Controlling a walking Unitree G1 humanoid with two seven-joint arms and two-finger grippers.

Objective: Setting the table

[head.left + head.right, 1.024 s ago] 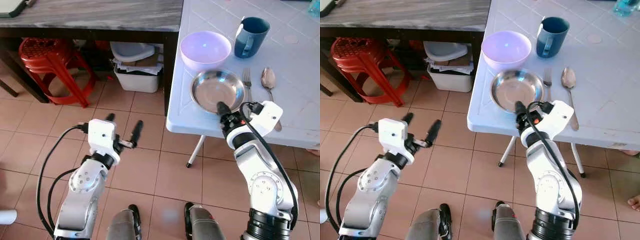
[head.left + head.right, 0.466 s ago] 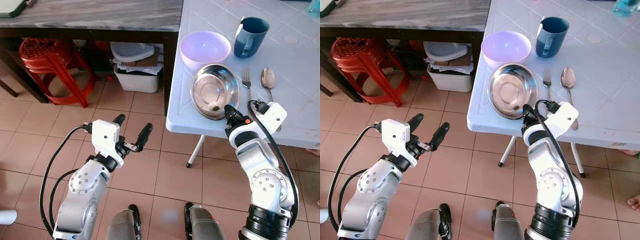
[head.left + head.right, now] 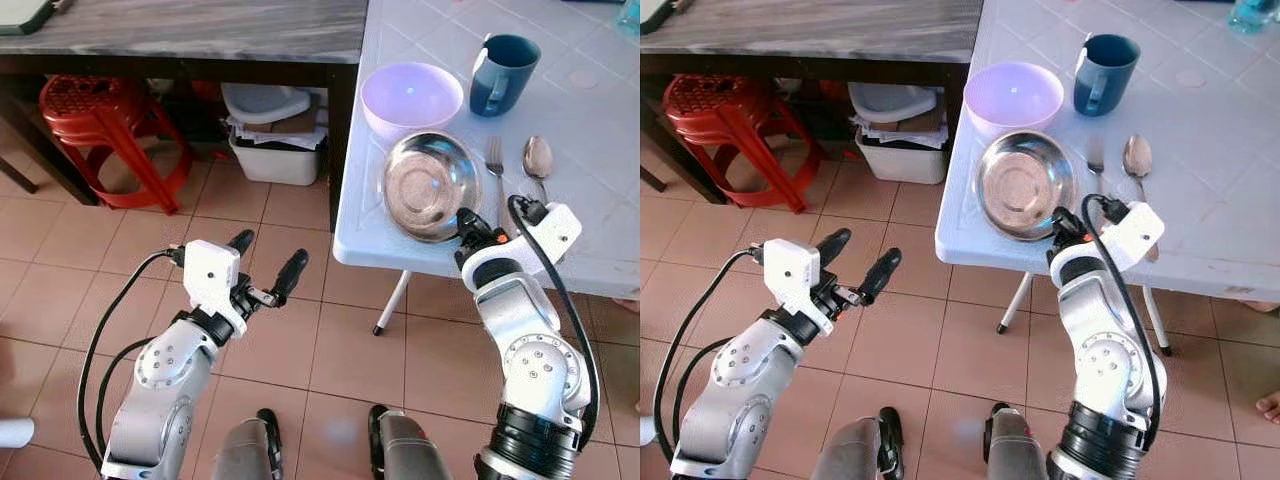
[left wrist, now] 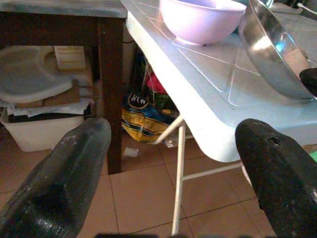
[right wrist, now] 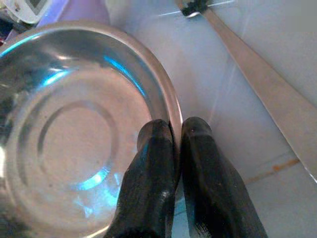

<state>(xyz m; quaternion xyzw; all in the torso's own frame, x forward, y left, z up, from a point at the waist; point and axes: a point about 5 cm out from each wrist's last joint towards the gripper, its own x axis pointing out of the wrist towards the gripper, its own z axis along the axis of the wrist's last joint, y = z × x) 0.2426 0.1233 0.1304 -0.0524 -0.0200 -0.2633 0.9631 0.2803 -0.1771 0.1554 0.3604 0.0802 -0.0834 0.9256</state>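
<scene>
Steel bowl (image 3: 431,185) rim between right tool (image 5: 174,130) fingers

A red plastic stool (image 3: 100,125) stands under the dark wooden table (image 3: 190,35); a white storage bin (image 3: 272,150) sits beside it.

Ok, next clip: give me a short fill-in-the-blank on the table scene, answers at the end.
1. The right gripper pinches the rim of the steel ____.
2. That steel bowl sits tilted, its far edge beside the ____ bowl.
3. The fork lies next to the ____.
4. The left gripper is ____, over the floor.

Answers: bowl; purple; spoon; open
</scene>
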